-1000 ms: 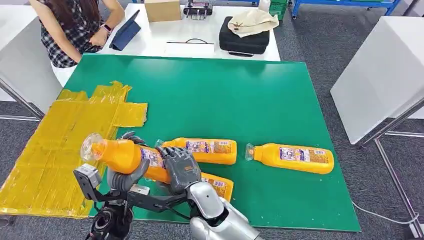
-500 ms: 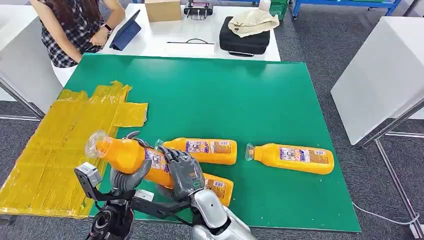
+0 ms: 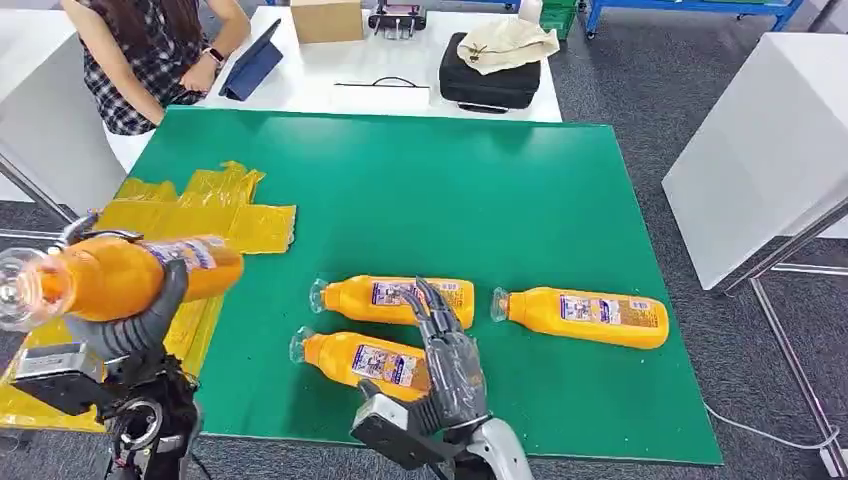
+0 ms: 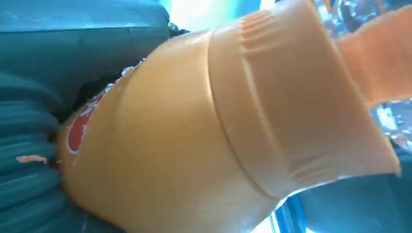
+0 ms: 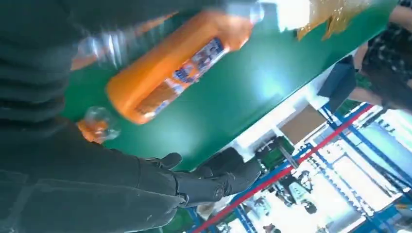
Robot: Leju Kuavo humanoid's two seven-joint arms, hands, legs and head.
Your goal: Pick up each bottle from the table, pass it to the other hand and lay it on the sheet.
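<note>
1. Half a second ago both hands were on one bottle (image 3: 130, 275) in front of the body. Now your left hand (image 3: 140, 318) alone grips it around its middle, out over the yellow sheet (image 3: 215, 215). I judge the handover done, with only the laying down left for this bottle.
2. Your right hand (image 3: 447, 345) has let go; its fingers are spread and hold nothing. It hovers over the green table (image 3: 450, 190), just above the two nearer lying bottles.
3. The held bottle lies roughly level, clear of the sheet, long axis across the view. Its clear cap end points to your left, its base toward the table's centre.
4. Three bottles wait on the green table: one near the front edge (image 3: 365, 360), one just behind it (image 3: 395, 300), one well to the right (image 3: 585, 316). All lie on their sides, caps pointing left.
</note>
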